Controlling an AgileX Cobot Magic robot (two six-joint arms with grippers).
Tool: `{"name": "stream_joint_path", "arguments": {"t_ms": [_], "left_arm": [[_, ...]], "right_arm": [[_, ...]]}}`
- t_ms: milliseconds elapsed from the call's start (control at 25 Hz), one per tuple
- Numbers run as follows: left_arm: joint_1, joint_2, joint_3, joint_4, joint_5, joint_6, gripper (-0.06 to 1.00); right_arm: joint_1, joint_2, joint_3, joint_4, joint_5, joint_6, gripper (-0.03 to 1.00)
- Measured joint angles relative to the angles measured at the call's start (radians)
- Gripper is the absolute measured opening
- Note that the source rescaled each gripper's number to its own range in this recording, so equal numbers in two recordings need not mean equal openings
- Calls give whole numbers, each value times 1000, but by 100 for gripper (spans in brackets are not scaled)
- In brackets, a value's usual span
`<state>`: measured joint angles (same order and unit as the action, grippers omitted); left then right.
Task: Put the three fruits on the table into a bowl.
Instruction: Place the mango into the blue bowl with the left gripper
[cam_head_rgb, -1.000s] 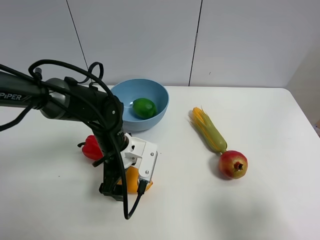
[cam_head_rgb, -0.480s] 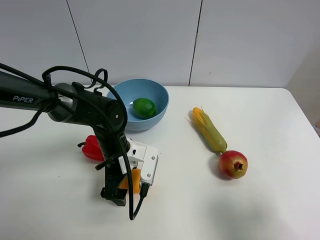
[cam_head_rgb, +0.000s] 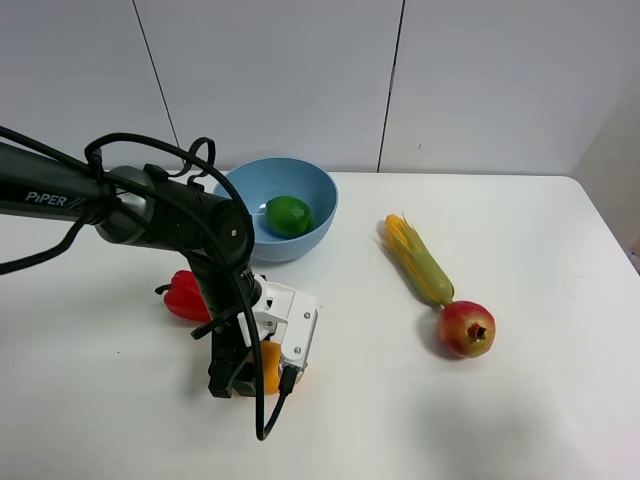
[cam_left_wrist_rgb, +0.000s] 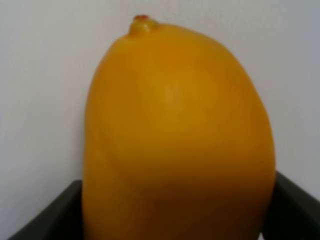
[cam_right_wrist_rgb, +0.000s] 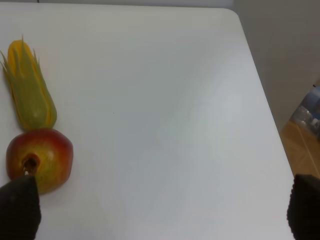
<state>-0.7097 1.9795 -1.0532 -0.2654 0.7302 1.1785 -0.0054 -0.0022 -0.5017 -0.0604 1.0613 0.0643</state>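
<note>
I've just closed the left end effector (cam_head_rgb: 256, 371) at the mango (cam_left_wrist_rgb: 175, 135). I cannot tell if it's clamped.

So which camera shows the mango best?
The left wrist camera: the mango fills the picture, close up between the fingers. From the high camera only a sliver shows behind the arm. The right wrist camera doesn't show it.

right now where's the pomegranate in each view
Exterior high: the pomegranate sits right of centre on the table, at the near end of the corn ear.
Left wrist: not in it; the mango fills the picture.
Right wrist: the pomegranate lies at the husk end of the corn ear.
Shared landmark: the corn ear, end-on against the pomegranate.
</note>
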Motion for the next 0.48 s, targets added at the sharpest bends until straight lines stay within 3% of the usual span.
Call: {"name": "stream_joint_path", "arguments": {"t_ms": [200,320,480], "left_arm": [[0,-5,0,0,10,0,1],[0,-56,-23,-2,76,-6,1],[0,-201,-98,-76,148,-99,1]], "right_arm": [[0,0,0,0,0,0,100],[0,0,0,0,0,0,100],[0,0,0,0,0,0,100]]}}
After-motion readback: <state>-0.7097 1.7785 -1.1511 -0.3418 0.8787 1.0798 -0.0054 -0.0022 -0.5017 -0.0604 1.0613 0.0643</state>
